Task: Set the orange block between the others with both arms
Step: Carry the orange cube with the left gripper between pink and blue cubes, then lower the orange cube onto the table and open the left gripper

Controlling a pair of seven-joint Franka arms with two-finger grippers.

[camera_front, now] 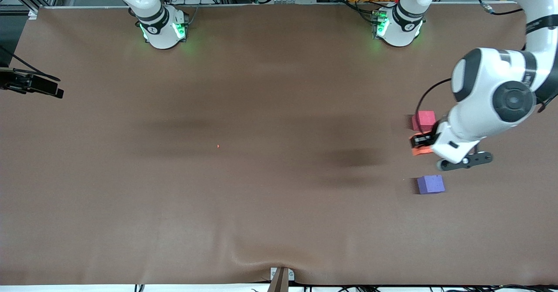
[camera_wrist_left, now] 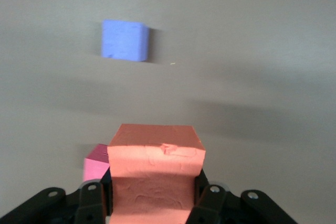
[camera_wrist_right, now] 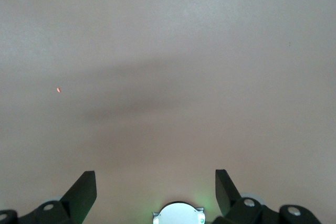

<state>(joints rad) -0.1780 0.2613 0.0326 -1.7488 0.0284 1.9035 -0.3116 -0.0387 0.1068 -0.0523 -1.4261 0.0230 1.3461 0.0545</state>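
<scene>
From the front, your left gripper (camera_front: 422,143) has its fingers clamped on the orange block (camera_front: 422,151), over the gap between red cube (camera_front: 423,120) and purple cube (camera_front: 430,184). Left wrist: you're mid-placement; next, lower squarely and release. Right wrist: right gripper (camera_wrist_right: 156,187) waits, fingers wide apart, empty. No containers.

orange block (camera_wrist_left: 156,174): looking matt, foam-like, rough-faced | purple-blue cube (camera_wrist_left: 124,40): showing matt, finely grained | table (camera_front: 218,196): wearing smooth matt brown covering | arm shells (camera_front: 479,109): gleaming glossy white
</scene>
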